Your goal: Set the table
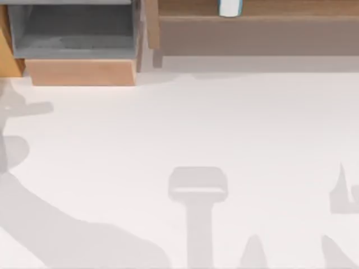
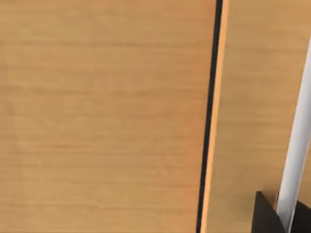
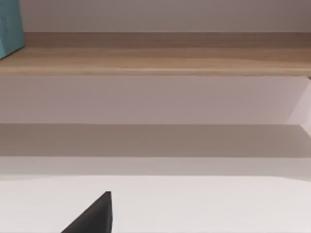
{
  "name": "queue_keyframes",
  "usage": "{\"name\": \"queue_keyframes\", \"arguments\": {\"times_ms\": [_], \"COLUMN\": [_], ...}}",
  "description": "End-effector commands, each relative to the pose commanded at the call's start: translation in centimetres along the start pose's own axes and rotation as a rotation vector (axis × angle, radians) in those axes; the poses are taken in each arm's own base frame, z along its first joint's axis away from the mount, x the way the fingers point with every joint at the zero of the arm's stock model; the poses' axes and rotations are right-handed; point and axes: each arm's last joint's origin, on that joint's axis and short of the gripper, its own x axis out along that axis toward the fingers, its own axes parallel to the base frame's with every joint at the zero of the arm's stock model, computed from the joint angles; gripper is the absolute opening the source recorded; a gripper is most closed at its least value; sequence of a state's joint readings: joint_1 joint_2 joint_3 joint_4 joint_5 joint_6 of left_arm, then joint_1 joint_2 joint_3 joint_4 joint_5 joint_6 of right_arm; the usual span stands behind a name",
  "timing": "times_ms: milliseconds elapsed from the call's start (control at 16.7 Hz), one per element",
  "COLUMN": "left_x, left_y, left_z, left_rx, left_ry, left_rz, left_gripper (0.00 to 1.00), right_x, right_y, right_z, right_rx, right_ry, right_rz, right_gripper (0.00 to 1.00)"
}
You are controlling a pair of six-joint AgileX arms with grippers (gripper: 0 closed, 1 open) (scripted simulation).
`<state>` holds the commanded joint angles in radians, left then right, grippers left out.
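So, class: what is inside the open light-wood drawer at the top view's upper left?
The drawer stands open, showing a bare grey floor and grey walls. Nothing lies in the part on show; the rest runs past the picture's edge, so it cannot be checked.

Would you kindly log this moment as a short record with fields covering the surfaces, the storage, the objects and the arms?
table: broad white top, bare apart from grey shadows
drawer: light wood, grey inside, pulled open at the top view's far left
shelf: long light-wood board at the far right
object on shelf: white and blue container, only partly visible
left end effector: dark fingertip close to a wooden panel
right end effector: dark fingertip above the table, facing the shelf
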<state>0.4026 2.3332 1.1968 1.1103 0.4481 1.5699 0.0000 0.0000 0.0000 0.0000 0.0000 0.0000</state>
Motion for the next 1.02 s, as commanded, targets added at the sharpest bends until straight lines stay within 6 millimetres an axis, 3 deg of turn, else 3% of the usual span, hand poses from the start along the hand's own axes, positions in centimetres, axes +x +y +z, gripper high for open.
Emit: {"name": "queue_keyframes", "arguments": {"times_ms": [120, 360, 1020], "left_x": [1.0, 1.18, 1.18], "left_y": [-0.09, -0.1, -0.1], "left_z": [0.01, 0.03, 0.03], "left_rx": [-0.001, -0.001, -0.001], "left_ry": [0.005, 0.005, 0.005], "left_rz": [-0.005, -0.006, -0.006], "left_gripper": [0.0, 0.0, 0.83], "right_x": [0.0, 0.0, 0.0], "right_y": [0.0, 0.0, 0.0], "right_z": [0.0, 0.0, 0.0], "right_rx": [0.0, 0.0, 0.0], "right_ry": [0.0, 0.0, 0.0], "right_rz": [0.0, 0.0, 0.0], "right_gripper": [1.0, 1.0, 1.0]}}
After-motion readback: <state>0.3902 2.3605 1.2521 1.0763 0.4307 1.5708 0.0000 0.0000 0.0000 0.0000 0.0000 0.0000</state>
